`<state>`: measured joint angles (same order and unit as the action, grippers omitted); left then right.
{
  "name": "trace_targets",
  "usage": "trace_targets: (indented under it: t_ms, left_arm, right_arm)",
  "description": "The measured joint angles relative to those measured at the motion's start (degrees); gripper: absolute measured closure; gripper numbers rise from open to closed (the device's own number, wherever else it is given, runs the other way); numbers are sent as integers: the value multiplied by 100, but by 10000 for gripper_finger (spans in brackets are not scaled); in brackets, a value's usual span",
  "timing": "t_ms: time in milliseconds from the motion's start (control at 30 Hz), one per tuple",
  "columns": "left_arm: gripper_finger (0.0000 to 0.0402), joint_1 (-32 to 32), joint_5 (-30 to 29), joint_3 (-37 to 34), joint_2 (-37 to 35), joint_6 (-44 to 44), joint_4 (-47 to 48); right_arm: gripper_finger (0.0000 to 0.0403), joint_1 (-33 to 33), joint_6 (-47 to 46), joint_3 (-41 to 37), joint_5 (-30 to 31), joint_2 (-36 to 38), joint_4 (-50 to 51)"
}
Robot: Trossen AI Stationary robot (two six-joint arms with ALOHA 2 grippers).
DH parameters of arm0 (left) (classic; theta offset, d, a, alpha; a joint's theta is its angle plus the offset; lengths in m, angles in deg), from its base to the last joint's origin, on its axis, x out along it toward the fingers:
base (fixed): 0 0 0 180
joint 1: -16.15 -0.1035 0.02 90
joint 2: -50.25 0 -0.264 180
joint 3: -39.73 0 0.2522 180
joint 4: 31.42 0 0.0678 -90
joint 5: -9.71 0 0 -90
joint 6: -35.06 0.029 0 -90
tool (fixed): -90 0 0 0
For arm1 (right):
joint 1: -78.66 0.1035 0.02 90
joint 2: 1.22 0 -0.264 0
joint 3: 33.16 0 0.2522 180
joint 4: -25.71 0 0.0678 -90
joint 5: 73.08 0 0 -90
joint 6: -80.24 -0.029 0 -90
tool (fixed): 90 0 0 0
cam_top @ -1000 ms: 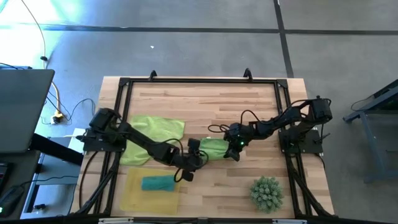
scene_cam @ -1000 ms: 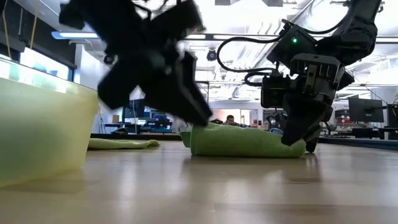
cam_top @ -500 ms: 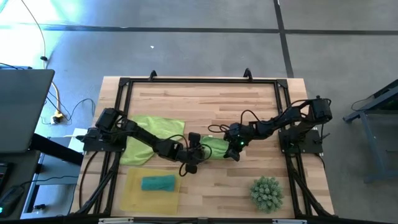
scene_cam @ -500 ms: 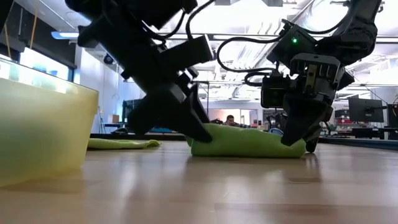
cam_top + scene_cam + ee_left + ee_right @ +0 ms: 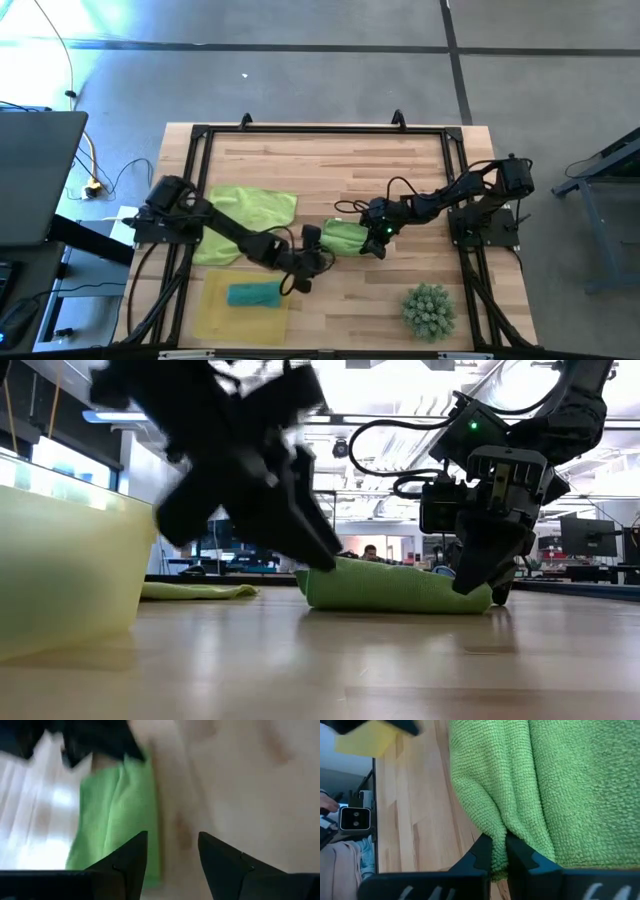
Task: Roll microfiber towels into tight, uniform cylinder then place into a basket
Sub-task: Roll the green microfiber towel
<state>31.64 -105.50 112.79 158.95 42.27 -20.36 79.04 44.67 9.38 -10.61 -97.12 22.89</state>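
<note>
Right gripper [image 5: 499, 851] pinching edge of folded lime-green microfiber towel [image 5: 344, 237] mid-table, left gripper [image 5: 172, 852] spread beside its other end, translucent yellow basket [image 5: 214, 310] nearby.

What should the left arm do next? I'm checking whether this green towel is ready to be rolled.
Probably bring the open left gripper onto the folded green towel's free end and close. The right gripper is shut on the opposite edge, and the left fingers are empty beside the cloth.

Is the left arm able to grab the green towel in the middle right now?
Probably yes. The left gripper is open, right beside the folded green towel, nothing between them. The right gripper pinches its other end.
</note>
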Motion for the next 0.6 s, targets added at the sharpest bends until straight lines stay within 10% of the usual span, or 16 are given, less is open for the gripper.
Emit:
trace_targets:
  t_ms: [600]
  left_arm:
    - [239,-745,462,26,625,-796,-108]
  right_arm:
    - [389,2,-28,0,-20,0,-20]
